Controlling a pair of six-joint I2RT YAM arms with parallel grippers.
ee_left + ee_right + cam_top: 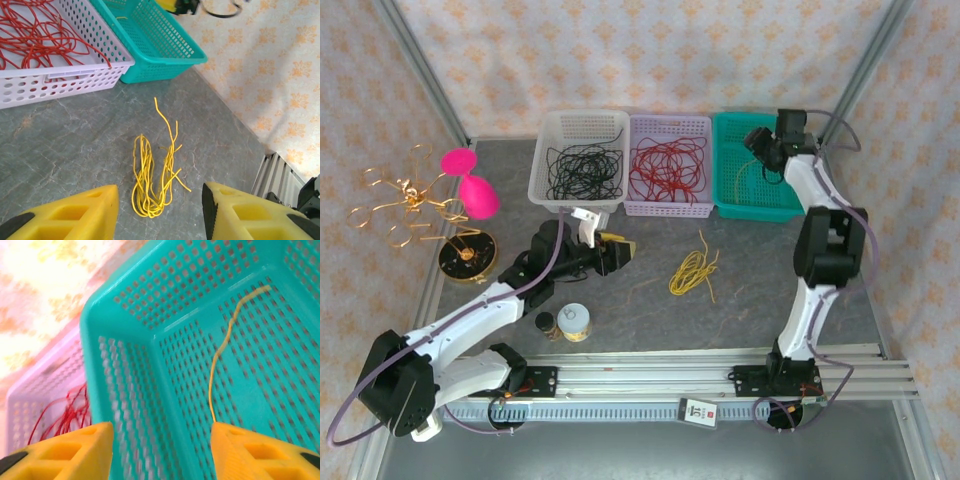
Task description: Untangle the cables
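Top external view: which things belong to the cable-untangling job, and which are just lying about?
Job:
- yellow cables on the table
- black cables in white basket
- red cables in lilac basket
- teal basket

Lying about:
- gold ornament
- pink object
- jar
- small bottle

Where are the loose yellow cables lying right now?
In the top view the yellow cables lie loose right of centre, in front of the lilac basket and to the right of the left tool.
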